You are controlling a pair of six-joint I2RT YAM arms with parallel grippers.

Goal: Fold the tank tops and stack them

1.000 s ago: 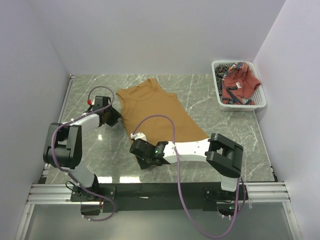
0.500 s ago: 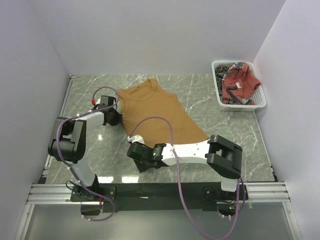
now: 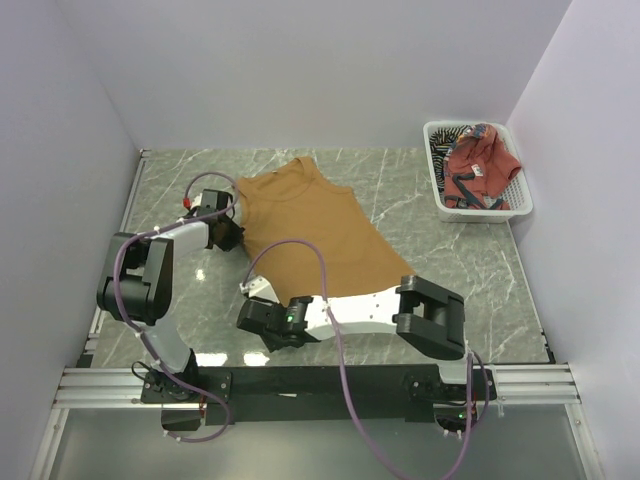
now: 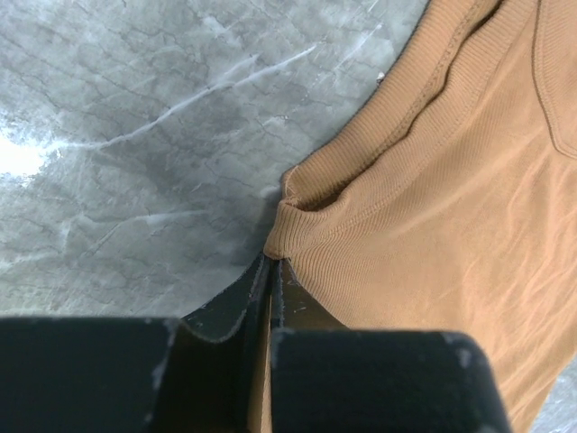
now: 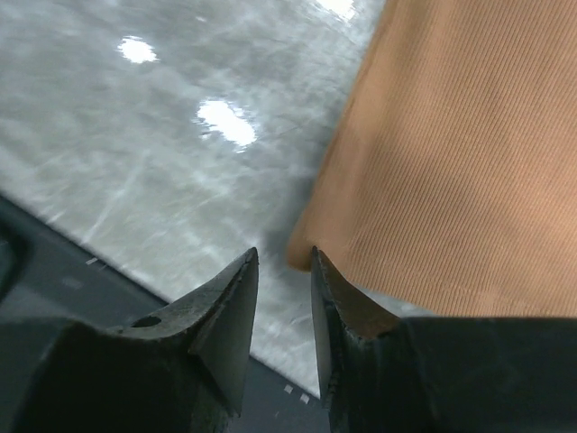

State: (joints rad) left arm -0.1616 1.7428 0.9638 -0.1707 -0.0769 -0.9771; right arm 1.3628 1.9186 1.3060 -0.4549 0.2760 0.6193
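A grey-green marbled worktop (image 3: pixel 400 190) with pale veins and bright glare spots lies between plain white walls (image 3: pixel 320 70). A white plastic mesh basket (image 3: pixel 485 214) sits at its far right corner. A silver rail (image 3: pixel 110 385) runs along the near edge.

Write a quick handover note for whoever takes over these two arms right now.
Left gripper: shut on the mustard tank top at its armhole edge.
Right gripper: open at the near hem corner, holding nothing.
The mustard one lies spread on the table; the red top and striped top are in the basket.
Done: nothing folded. Left: fold all three, stack them.
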